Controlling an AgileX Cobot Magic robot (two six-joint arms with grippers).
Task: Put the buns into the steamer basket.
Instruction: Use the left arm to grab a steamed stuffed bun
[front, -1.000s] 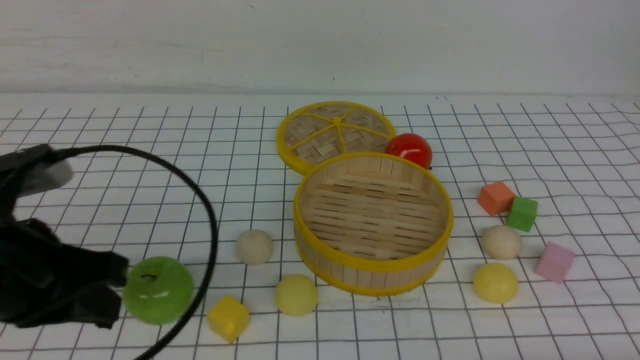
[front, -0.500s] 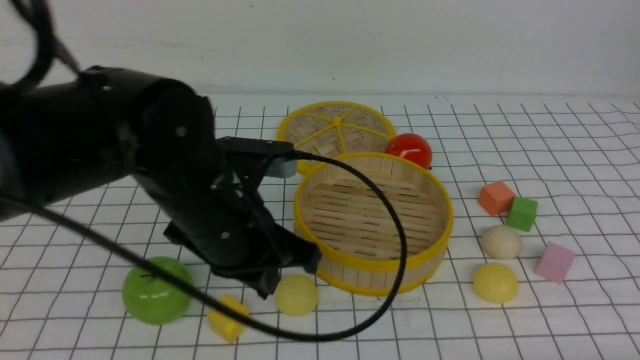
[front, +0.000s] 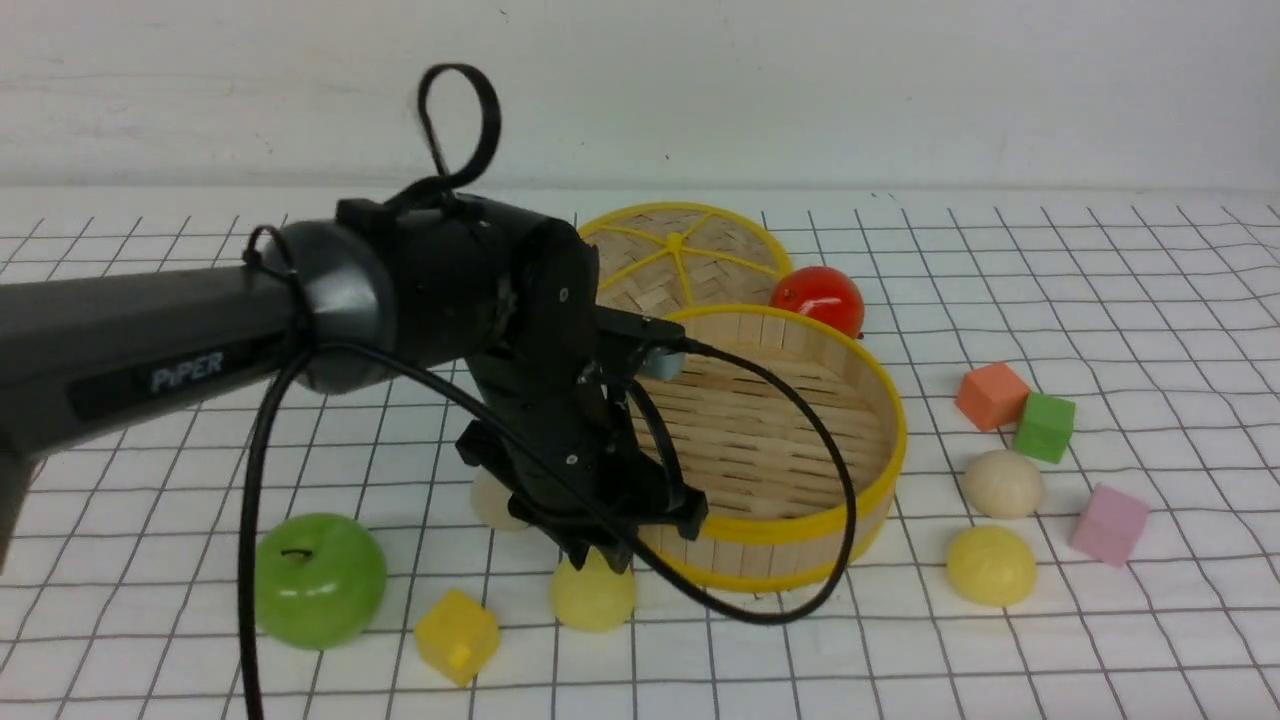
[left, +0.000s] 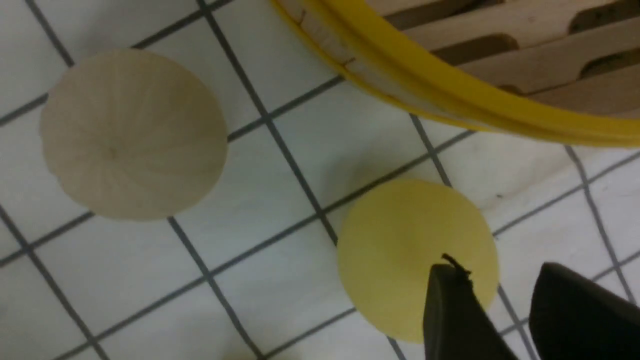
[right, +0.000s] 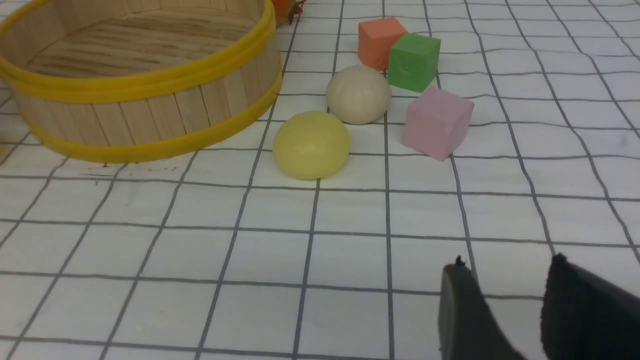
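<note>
The steamer basket (front: 752, 527) stands mid-table with nothing in it. One pale yellow bun (front: 592, 607) lies at its front left. My left gripper (front: 600, 556) hangs just above that bun, open; in the left wrist view one finger overlaps the bun (left: 400, 250) and the bun's right edge and cloth show between the gripper's (left: 500, 270) jaws. A cream bun (front: 490, 505) is half hidden behind the left arm. A cream bun (front: 1003, 483) and a yellow bun (front: 991, 566) lie right of the basket. My right gripper (right: 507, 262) is open above bare cloth, short of these two buns.
A green apple (front: 318, 580) and a yellow cube (front: 457, 635) lie at the front left. The woven lid (front: 672, 262) and a red fruit (front: 818, 298) sit behind the basket. Orange (front: 992, 396), green (front: 1044, 427) and pink (front: 1108, 524) cubes stand on the right.
My left arm has swung in from the far left to the basket's front left, and its gripper now hangs over the yellow bun. The left cream bun is now partly covered.
</note>
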